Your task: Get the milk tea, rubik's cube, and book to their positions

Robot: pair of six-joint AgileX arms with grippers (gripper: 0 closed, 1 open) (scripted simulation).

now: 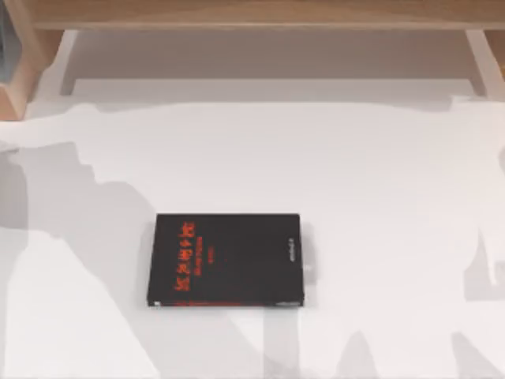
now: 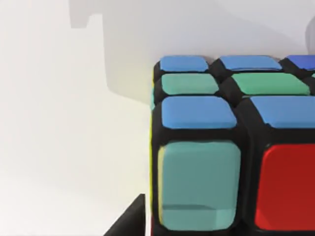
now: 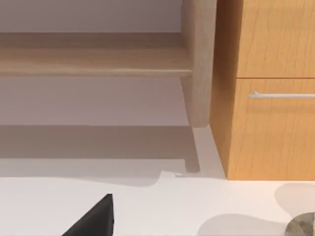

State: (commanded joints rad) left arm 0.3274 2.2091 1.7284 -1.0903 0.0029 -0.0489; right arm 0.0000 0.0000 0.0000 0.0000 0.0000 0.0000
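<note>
Risk sitting with the rubik's cube point(image 2: 231, 147), looming close beside the left gripper, jaws' state impossible to tell. Possibly nudging it across the worktop point(image 1: 379, 197) toward the black book point(image 1: 226, 259) near the front edge, spoiling placement.

The black book point(image 1: 227, 260), lying a little below the middle of the top view, is the one thing that bears writing. Along the left part of its cover runs a column of large red characters, with a finer line of red lettering beside it. A short pale marking sits near the cover's right edge, and a thin red strip follows its lower edge. None of these can be read.
</note>
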